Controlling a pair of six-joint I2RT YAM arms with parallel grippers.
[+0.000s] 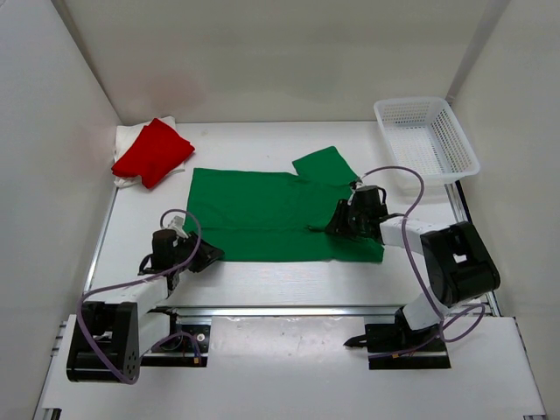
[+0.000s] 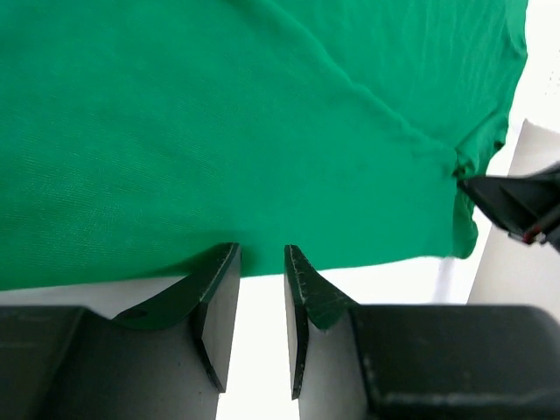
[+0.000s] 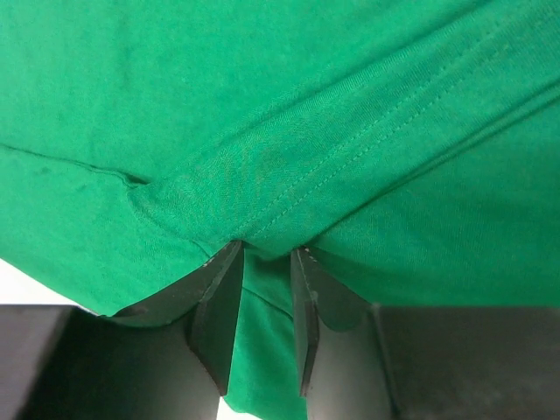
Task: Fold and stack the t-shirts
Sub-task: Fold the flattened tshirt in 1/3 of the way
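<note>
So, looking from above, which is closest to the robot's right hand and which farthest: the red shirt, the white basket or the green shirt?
1. The green shirt, directly at the right hand, cloth bunched between its fingers.
2. The white basket, in the back right corner.
3. The red shirt, folded at the back left, farthest.

On the white bench (image 1: pixel 262 280) we see the green t-shirt (image 1: pixel 262 214) partly folded, the cream-white t-shirt (image 1: pixel 129 138) under the folded red t-shirt (image 1: pixel 153 150) far left, and a mesh basket (image 1: pixel 411 101) far right.
</note>
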